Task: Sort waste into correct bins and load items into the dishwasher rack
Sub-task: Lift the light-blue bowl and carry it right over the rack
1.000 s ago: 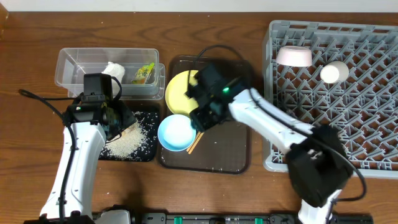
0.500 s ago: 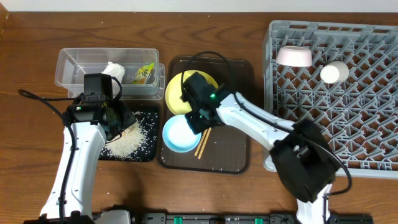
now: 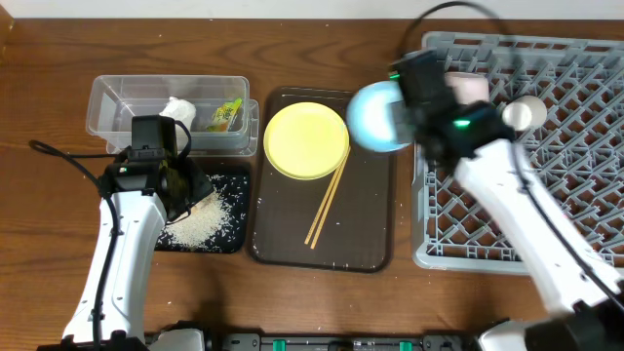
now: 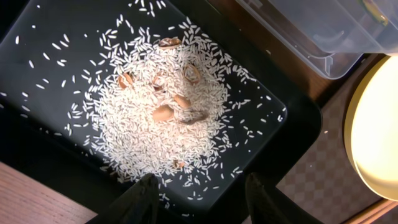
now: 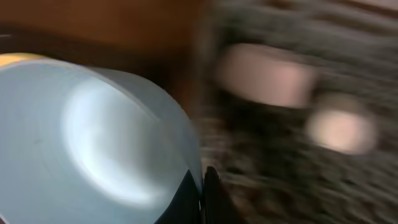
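My right gripper [image 5: 202, 193] is shut on the rim of the light blue bowl [image 3: 375, 115], which hangs tilted in the air at the left edge of the dishwasher rack [image 3: 575, 175]. In the rack are the pale pink bowl [image 3: 470, 88] and the white cup [image 3: 526, 112]. The yellow plate [image 3: 305, 140] and the chopsticks [image 3: 327, 205] lie on the brown serving tray [image 3: 366, 244]. My left gripper [image 4: 202, 186] stands open and empty over the black tray [image 4: 50, 162], which holds a heap of rice [image 4: 161, 106]. The tissue [image 3: 178, 109] and wrapper [image 3: 226, 116] lie in the clear tub [image 3: 117, 107].
A few brown bits [image 4: 165, 112] sit in the rice heap. The clear tub's corner [image 4: 311, 37] and the plate's edge [image 4: 379, 124] lie just beyond the black tray. The right wrist view is blurred by motion.
My right gripper has shut on the blue bowl, lifted it off the brown tray and carried it up and right to the rack's edge. The left arm has not moved.
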{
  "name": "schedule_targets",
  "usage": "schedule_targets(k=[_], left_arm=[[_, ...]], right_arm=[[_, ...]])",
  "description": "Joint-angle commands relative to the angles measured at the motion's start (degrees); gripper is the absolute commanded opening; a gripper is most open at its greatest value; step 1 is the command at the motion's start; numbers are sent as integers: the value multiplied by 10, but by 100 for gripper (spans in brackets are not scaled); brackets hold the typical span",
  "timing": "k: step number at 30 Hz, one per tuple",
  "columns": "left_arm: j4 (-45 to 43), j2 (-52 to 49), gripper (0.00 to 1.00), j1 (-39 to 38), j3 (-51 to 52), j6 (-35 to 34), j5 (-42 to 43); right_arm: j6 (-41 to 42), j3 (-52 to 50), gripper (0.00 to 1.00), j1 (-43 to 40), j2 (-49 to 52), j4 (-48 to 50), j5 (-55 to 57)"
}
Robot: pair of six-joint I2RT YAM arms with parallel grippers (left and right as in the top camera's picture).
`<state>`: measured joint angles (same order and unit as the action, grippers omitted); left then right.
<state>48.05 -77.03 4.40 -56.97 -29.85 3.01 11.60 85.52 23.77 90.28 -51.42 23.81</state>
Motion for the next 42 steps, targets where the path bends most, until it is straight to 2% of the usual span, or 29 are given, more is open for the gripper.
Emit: schedule_targets(k=[1, 4, 7, 11, 17, 29, 36, 42], left_arm=[[-2, 3, 49, 2, -4, -5, -6], [-4, 3, 48, 2, -4, -5, -7], [-4, 3, 49, 2, -4, -5, -7], [-4, 3, 49, 2, -4, -5, -7], [-3, 3, 49, 2, -4, -5, -4], [-6, 3, 48, 2, -4, -5, 0], [-6, 3, 49, 2, -4, -5, 0], [-5, 3, 49, 2, -4, -5, 1]], right_arm=[[-47, 8, 1, -40, -23, -30, 164], [-55, 8, 1, -69, -26, -85, 278], [-55, 3, 1, -99, -23, -141, 326], [-58, 0, 1, -146, -20, -180, 328], [-120, 0, 1, -190, -18, -181, 315], [-116, -26, 1, -225, -8, -197, 339], [-111, -46, 1, -233, 42, -197, 388], [-64, -47, 1, -233, 94, -197, 389]])
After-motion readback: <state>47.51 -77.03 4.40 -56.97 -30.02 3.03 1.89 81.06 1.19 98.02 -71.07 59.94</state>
